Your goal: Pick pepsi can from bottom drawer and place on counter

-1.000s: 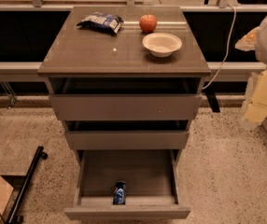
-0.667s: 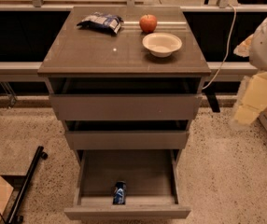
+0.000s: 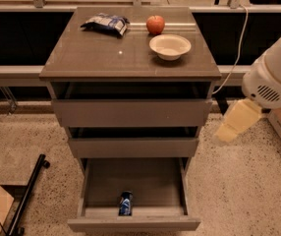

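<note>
Pepsi can is sitting by the bottom drawer front wall. The tool is hovering right of the cabinet, and I cannot tell its state. Not yet reaching in, it is clear of the drawers above.

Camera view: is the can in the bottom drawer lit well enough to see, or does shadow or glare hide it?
Camera view: the can sits in the dim bottom drawer, near its front wall, dark yet visible. Camera view: the counter shows a soft sheen and one bright speck, no harsh glare. Camera view: the claw hangs brightly lit at the right, beside the cabinet.
</note>
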Motion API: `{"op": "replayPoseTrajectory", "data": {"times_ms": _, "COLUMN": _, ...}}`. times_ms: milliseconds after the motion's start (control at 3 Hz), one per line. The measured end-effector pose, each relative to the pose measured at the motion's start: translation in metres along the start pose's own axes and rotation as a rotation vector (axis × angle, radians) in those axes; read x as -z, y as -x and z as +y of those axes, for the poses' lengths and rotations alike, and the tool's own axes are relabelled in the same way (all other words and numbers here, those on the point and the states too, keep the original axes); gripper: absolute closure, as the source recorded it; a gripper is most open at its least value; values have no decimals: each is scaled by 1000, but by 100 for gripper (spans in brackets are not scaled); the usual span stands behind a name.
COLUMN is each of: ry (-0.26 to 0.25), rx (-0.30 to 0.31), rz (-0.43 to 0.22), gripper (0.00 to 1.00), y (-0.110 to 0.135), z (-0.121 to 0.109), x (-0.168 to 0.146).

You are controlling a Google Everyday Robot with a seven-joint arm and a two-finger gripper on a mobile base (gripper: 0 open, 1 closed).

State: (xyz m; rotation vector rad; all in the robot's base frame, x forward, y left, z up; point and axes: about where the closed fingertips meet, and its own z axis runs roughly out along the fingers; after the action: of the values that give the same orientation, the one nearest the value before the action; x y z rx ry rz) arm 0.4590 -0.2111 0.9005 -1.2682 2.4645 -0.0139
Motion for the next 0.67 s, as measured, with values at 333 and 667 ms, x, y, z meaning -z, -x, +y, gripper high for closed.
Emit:
{"op": "replayPoseTrajectory", "data": {"times_ms": 333, "ry": -27, "rx": -76, "rz": -31, "gripper": 0, "y": 7, "z": -5, "x": -5}}
{"op": "replayPoseTrajectory", "data": {"times_ms": 667, "ry": -17, "rx": -126, "rz": -17, "gripper": 0, "y": 8, "z": -7, "x": -20}}
